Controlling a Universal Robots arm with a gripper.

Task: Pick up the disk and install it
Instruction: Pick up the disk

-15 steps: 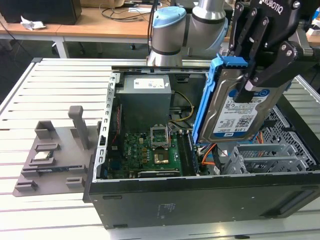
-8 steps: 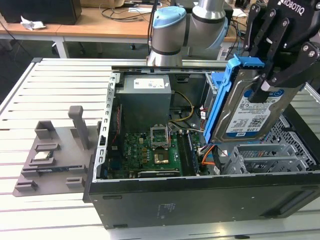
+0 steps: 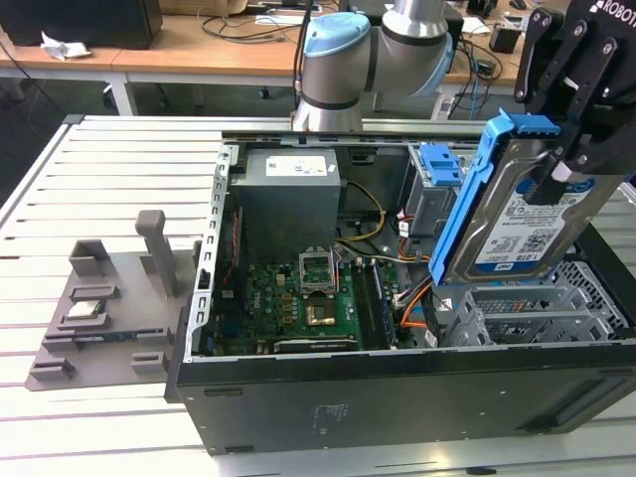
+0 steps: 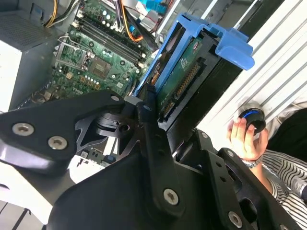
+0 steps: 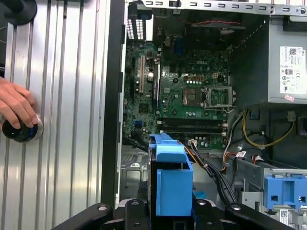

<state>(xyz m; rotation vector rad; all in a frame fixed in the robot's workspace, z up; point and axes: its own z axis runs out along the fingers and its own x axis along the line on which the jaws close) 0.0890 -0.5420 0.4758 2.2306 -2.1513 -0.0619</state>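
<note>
The gripper, clamped on the disk across its flat faces, holds it on edge and tilted, in the air above the grey drive bay at the exterior view's right end of the open case. Hazards, as judged from this pose: the disk leans out of line with the bay, so its blue rail could catch on the bay's rim and jam or twist in the grip. The hold sits near one end of the disk, which leaves a long free end that could pivot if it strikes metal. Orange and black cables lie just beside the bay and could be pinched or snagged. A slip would drop the disk onto the bay or toward the motherboard. How squarely the pads seat on the disk is partly hidden, so the firmness of the hold is uncertain. A person's hand rests on a black knob on the slatted table, well apart from the disk. The disk itself is a flat silver rectangle bearing a white-and-blue label, framed by the blue rail with a tab at its upper end. The second wrist view shows its other face, a green board with a connector row.
</note>
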